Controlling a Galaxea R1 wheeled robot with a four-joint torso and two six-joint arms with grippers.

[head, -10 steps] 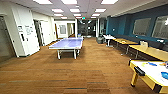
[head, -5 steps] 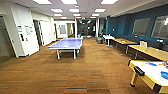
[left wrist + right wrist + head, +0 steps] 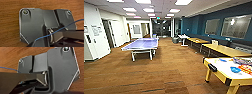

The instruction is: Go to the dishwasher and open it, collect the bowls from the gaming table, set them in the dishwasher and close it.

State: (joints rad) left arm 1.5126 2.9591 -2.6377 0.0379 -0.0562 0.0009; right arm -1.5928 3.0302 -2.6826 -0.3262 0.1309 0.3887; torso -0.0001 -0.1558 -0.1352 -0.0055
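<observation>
The gaming table [image 3: 220,67], with a white top and pale yellow edge and legs, stands at the lower right of the head view. A bright blue bowl [image 3: 235,69] rests on its top, and another blue bowl [image 3: 223,60] lies further back on it. Some colourful items lie near the table's right side. The dishwasher is out of view. Both wrist views look past the robot's dark plate onto brown wood-toned floor [image 3: 10,25].
A blue table-tennis table [image 3: 142,43] stands ahead to the left. Long yellow-topped tables [image 3: 224,49] line the dark blue wall on the right, with a small white table [image 3: 183,37] beyond them. White walls and doors [image 3: 107,32] run along the left. A corridor [image 3: 160,27] opens at the far end.
The whole head picture has shifted a little, so the camera has moved. The gaming table shows slightly more at the lower right. Nothing in the room itself has moved.
</observation>
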